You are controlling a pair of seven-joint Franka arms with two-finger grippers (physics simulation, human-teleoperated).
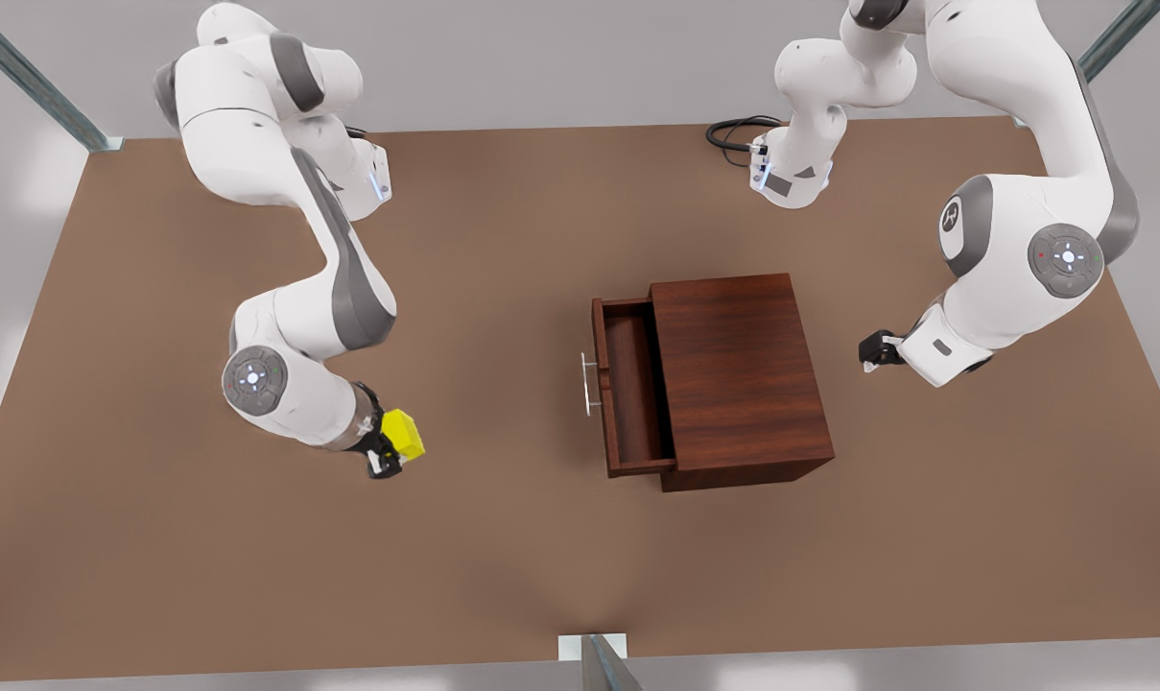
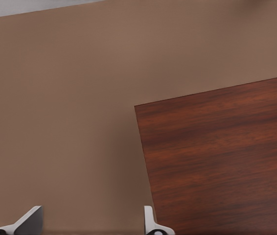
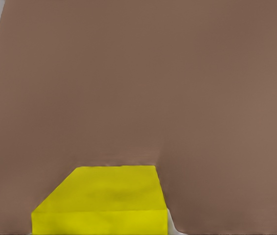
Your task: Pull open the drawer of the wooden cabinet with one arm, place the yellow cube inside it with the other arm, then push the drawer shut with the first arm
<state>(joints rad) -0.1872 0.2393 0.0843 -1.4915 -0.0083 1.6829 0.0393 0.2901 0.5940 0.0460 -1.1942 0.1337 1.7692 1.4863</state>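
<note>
The wooden cabinet [image 1: 738, 374] stands mid-table, and its drawer [image 1: 632, 393] is pulled out toward the front view's left, empty inside, with the silver handle [image 1: 589, 384] on its front. My right gripper [image 1: 388, 451], at the front view's left, is shut on the yellow cube [image 1: 404, 434] and holds it above the table; the cube [image 3: 104, 200] sits close in the right wrist view. At the front view's right, my left gripper [image 1: 872, 353] hangs open beside the cabinet with nothing in it. The left wrist view has its fingertips spread [image 2: 89, 223] beside the cabinet top [image 2: 217, 156].
The brown table [image 1: 503, 240] stretches bare between the cube and the drawer. A black cable [image 1: 733, 130] loops at the back edge by an arm base. A metal post [image 1: 599, 662] stands at the table's near edge.
</note>
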